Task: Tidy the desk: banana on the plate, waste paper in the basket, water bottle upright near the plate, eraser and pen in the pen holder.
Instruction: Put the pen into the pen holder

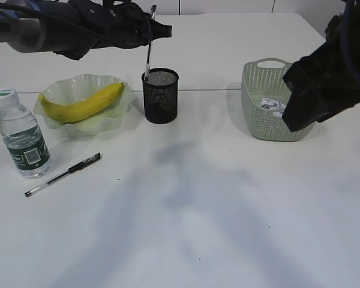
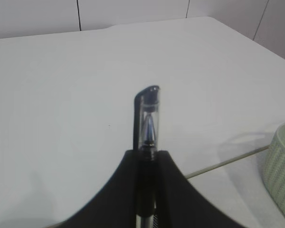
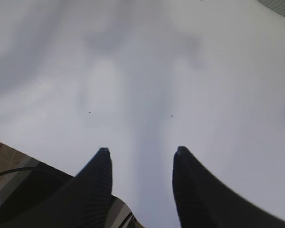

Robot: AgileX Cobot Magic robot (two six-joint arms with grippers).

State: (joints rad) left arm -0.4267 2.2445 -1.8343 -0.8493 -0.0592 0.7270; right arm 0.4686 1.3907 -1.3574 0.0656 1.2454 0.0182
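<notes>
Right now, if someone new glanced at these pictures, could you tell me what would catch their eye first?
Probably the left gripper at the rear left, shut on a pen hanging upright with its lower end at the rim of the black mesh pen holder. Next, the yellow banana lying in the wavy green plate left of the holder. A second pen lies on the desk, beside the upright water bottle.
</notes>
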